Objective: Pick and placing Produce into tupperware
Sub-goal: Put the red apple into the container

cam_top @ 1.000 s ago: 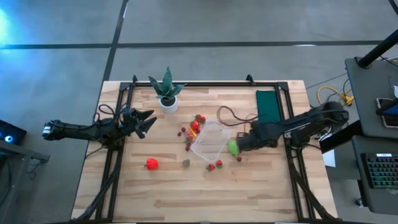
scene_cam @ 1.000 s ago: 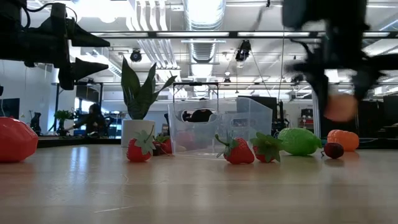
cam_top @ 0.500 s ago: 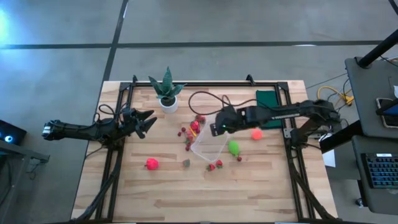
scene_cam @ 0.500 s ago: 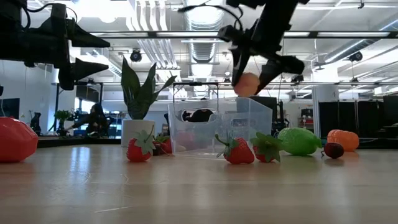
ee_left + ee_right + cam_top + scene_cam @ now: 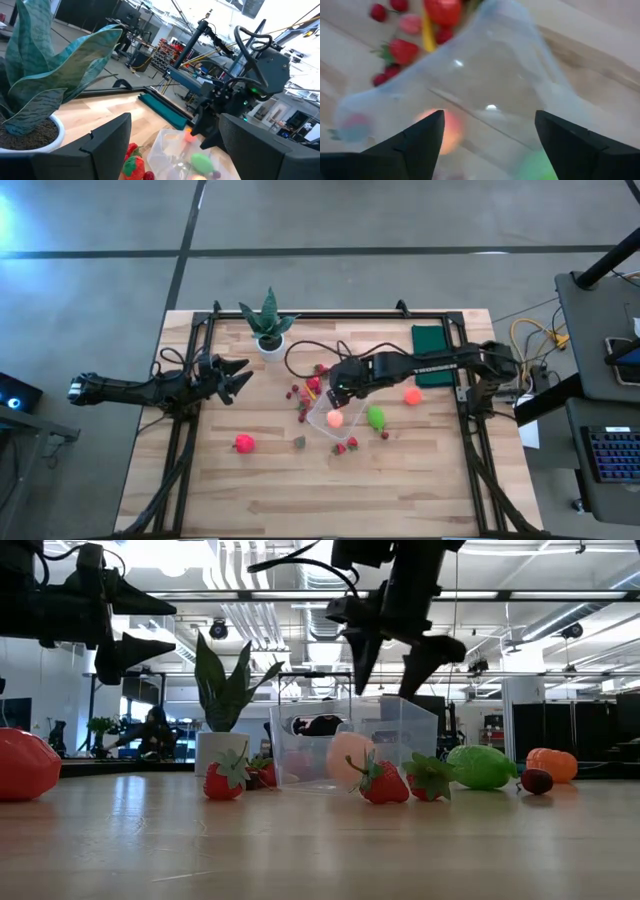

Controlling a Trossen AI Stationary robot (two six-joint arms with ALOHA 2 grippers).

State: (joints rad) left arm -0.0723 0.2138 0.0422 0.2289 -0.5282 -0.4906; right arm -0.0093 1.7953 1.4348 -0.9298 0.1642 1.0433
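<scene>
One peach-pink piece (image 5: 334, 419) sits inside tupperware (image 5: 338, 406) mid-table; right gripper (image 5: 338, 390) hangs above with fingers spread, empty. Left gripper (image 5: 238, 378) parked near left edge, fingers apart, empty.

The right arm reached across from its side toward the middle, its pincer (image 5: 338, 392) pointing down with fingers spread apart (nothing between them). The left arm waited at the left, level, pincer (image 5: 236, 377) open.
</scene>
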